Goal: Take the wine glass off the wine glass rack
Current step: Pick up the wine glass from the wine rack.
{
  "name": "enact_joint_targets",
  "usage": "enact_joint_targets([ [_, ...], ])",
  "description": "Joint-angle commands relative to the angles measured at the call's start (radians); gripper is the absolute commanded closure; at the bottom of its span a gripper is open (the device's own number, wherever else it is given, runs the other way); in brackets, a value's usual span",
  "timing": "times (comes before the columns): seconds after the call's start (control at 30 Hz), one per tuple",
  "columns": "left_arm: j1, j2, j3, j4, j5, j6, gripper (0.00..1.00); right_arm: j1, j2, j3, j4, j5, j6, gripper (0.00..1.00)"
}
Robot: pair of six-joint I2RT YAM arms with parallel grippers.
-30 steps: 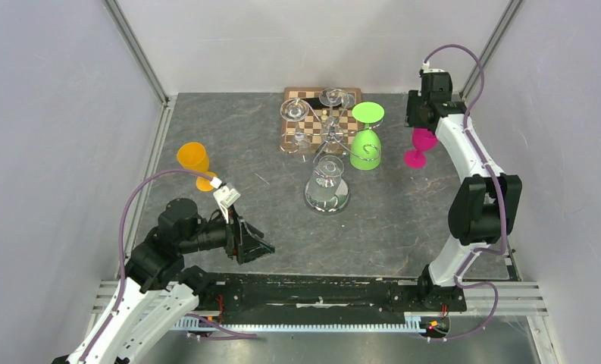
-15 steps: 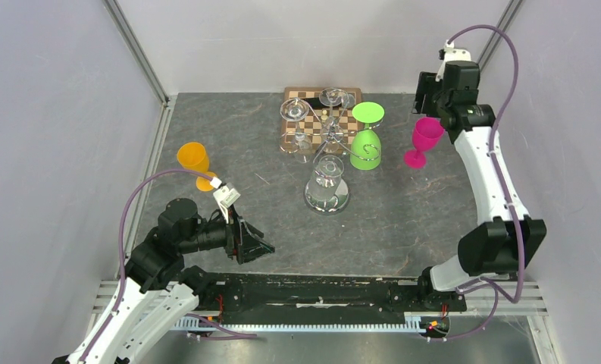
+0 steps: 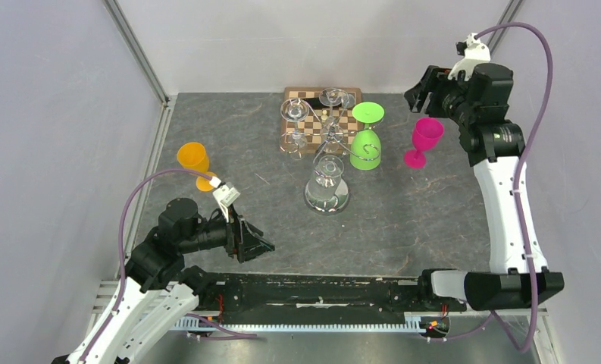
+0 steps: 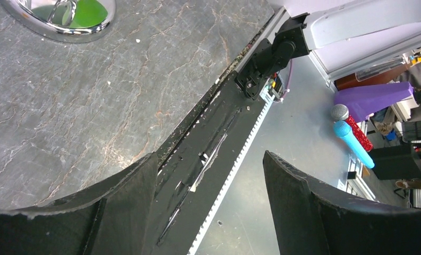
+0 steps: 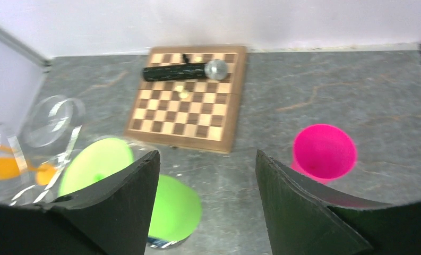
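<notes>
Progress is judged as partial. On the table (image 3: 229, 152), the rack (image 3: 328, 152) is seen upright near the centre, its round base toward 6 o'clock and its hook arms spread toward 12 o'clock, in front of the chessboard (image 3: 306, 100).

The green glass (image 3: 365, 150) is found at 3 o'clock of the rack's stem, inverted, foot up and bowl down. It appears to be hung on a hook arm and is counted as not yet removed. Clear glassware (image 3: 293, 111) is also made out among the hooks at 11 and 12 o'clock, though how it is seated cannot be told.

The pink glass (image 3: 423, 136) is seen upright on the table at 3 o'clock, apart from the rack and touched by nothing, so it is taken as off the rack. The orange glass (image 3: 194, 158) is found at 9 o'clock, well apart from the rack, and is likewise taken as free.

The right gripper (image 5: 207, 159) is held above the table at 2 o'clock, near the pink glass, with jaws apart and nothing between them. The left gripper (image 4: 211, 159) is kept low at 7 o'clock, with jaws wide and nothing held.

If the green glass is the one meant, the reach, the grip and the lift off its hook are all judged to be left.
</notes>
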Motion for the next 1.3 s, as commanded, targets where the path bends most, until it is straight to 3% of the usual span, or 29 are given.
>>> enact_joint_targets([
  [0.0,0.001,0.013,-0.002,0.022,-0.039,-0.037,0.21,-0.002,-0.094,-0.005,0.037,-0.190,0.083,0.31],
  [0.23,0.001,0.007,0.001,0.014,-0.064,-0.041,0.21,0.017,-0.233,-0.120,0.131,-0.434,0.257,0.31],
  [0.73,0.001,0.034,0.005,0.000,-0.126,-0.050,0.21,0.139,-0.424,-0.333,0.247,-0.592,0.411,0.30],
  [1.0,0.001,0.051,0.006,0.000,-0.116,-0.049,0.21,0.168,-0.378,-0.248,0.138,-0.438,0.300,0.32],
  [1.27,0.001,0.056,0.005,-0.006,-0.127,-0.054,0.21,0.167,-0.323,-0.257,0.183,-0.205,0.310,0.36],
])
